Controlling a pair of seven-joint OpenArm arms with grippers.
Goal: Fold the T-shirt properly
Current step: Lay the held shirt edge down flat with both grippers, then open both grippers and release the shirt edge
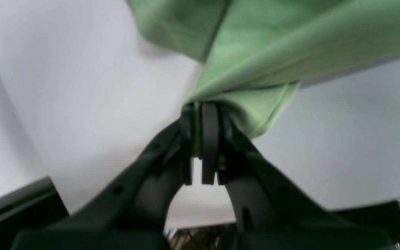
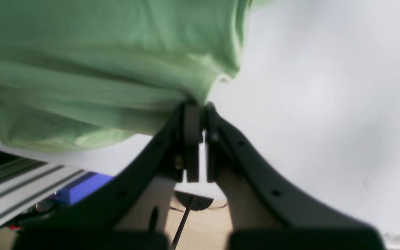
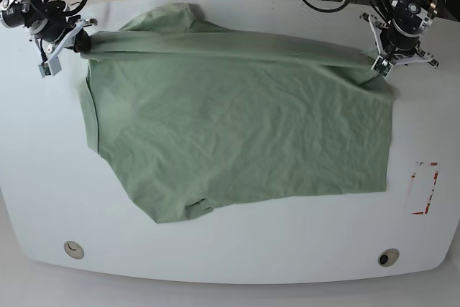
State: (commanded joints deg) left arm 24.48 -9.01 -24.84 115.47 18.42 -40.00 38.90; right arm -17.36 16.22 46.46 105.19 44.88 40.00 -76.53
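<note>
Shirt stretched between two hands on the white desk.
Left hand and right hand each pinch the pale sage-green knit T-shirt's far edge; bare desk lies along the near side.

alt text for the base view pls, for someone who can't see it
A pale green T-shirt lies spread on a white table while two robot arms pinch its far edge, the right claw at the view's left corner and the left claw at its right. The fabric between them is pulled into a taut ridge.
</note>
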